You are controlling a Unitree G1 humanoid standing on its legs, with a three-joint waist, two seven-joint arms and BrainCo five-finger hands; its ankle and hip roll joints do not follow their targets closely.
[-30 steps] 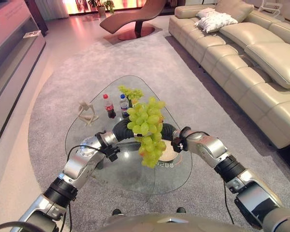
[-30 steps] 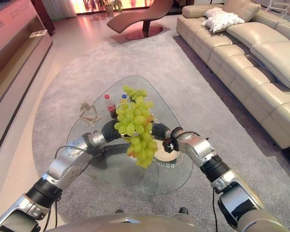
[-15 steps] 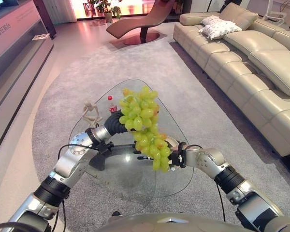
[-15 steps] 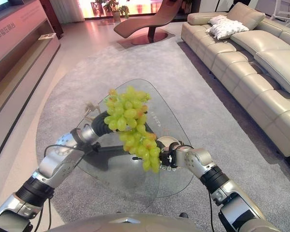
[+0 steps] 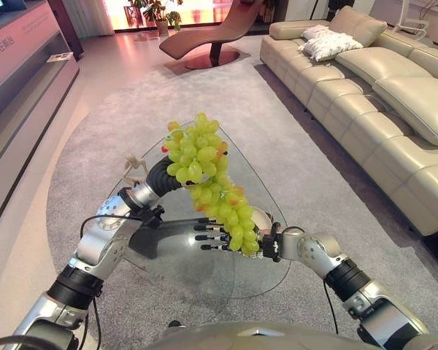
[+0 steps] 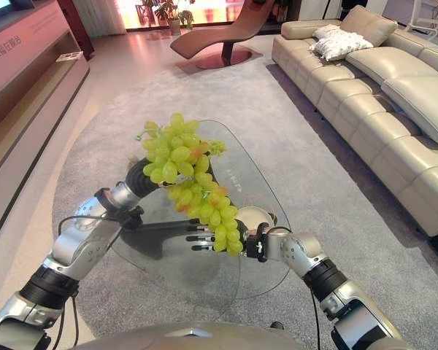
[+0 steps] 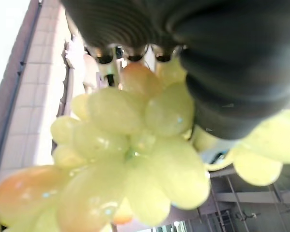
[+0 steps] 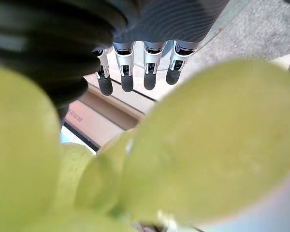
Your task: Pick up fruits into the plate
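Observation:
A large bunch of green grapes (image 5: 204, 175) hangs in the air above the glass table (image 5: 204, 281). My left hand (image 5: 160, 175) is shut on its upper part, and the grapes (image 7: 130, 159) crowd close against that hand's fingers. My right hand (image 5: 212, 237) is open under the bunch's lower end, fingers straight and pointing left, with grapes (image 8: 208, 145) close against the palm. The pale plate (image 5: 261, 217) sits on the table just behind the right hand, partly hidden by the bunch.
A small beige figurine (image 5: 135, 169) stands on the table's left side. A cream sofa (image 5: 379, 95) runs along the right, and a brown lounge chair (image 5: 212, 33) stands at the far end of the grey carpet. A low cabinet (image 5: 22, 65) lines the left wall.
My left hand has lifted the bunch higher and to the left. My right hand has moved sideways, and its straight fingers now show under the bunch's end. The camera has shifted a little.

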